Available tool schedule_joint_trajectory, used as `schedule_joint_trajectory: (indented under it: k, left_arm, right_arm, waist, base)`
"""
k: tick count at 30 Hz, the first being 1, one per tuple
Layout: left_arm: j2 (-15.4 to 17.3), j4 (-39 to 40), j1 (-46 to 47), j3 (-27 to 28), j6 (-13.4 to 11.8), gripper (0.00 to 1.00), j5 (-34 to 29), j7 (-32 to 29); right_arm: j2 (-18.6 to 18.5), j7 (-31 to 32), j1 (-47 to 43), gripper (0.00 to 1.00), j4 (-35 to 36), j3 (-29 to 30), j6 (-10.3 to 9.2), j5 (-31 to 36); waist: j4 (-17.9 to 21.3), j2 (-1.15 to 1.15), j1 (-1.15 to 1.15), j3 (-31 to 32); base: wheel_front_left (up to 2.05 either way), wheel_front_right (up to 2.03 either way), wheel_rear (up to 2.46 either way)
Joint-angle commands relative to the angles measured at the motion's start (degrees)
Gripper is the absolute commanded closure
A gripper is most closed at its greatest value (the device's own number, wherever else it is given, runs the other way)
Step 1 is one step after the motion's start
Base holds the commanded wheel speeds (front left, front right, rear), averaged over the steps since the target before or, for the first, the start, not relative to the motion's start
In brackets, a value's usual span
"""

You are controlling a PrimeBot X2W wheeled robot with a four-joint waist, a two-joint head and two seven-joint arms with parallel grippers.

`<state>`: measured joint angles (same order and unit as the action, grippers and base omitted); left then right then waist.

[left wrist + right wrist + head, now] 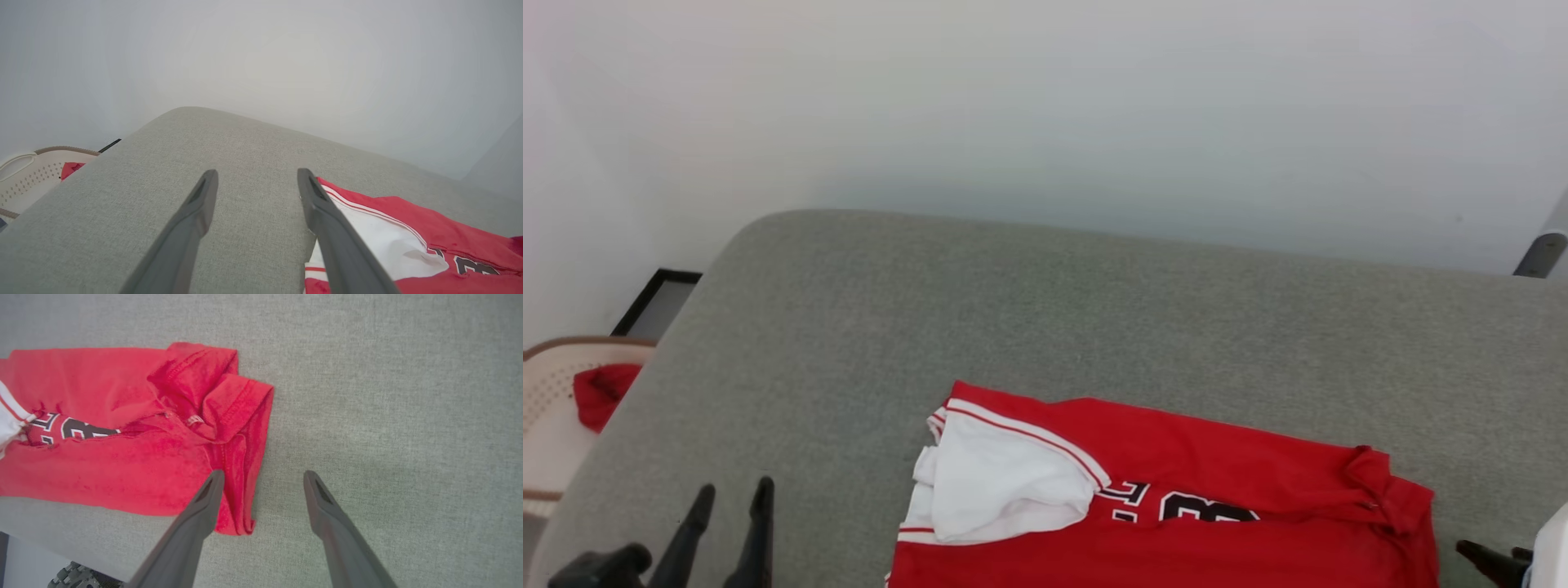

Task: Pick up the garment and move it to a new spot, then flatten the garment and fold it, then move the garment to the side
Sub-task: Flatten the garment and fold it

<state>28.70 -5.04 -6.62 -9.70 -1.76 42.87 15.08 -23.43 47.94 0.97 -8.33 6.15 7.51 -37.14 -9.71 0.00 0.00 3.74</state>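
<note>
Lying folded on the grey padded surface (1094, 310) in the head view, the garment (1217, 465) sits at the lower middle and right. Its white sleeve is turned over the red front, beside part of the black chest numbers. The left gripper (735, 488) is at the lower left, fingers apart over bare padding, clear of the cloth. The right gripper (1482, 559) shows just a dark tip at the lower right edge, beside the garment's right end. A beige basket (543, 392) with a small red cloth (600, 392) stands off the left edge.

From the left wrist view, the left gripper (257, 175) is spread wide and holds nothing. Its right finger (327, 220) overlaps the garment's (441, 228) sleeve end.

From the right wrist view, the right gripper (263, 475) is also wide and empty. One finger (200, 514) is over the garment's (102, 469) bunched hem corner and the other is over bare padding.
</note>
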Motion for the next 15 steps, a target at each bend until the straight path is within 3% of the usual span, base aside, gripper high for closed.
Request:
schedule_joint_trajectory:
  k: [1, 15]
  left_arm:
    - [-0.9, -0.5, -0.7, 0.6, 1.0, 0.00, -0.6, 0.0]
    - [-5.0, -3.2, 1.9, 1.7, 4.3, 0.00, -1.6, 0.0]
  right_arm:
    - [-0.4, 1.1, 1.6, 0.00, -1.6, 0.5, -0.04, 0.7]
    - [1.5, 6.4, 9.8, 0.00, -11.7, -0.3, -0.03, 1.2]
  waist:
    - [-1.0, 0.00, 0.00, -0.9]
    - [-5.0, 0.00, 0.00, -7.2]
  base:
    - [0.00, 0.00, 0.00]
    - [0.00, 0.00, 0.00]
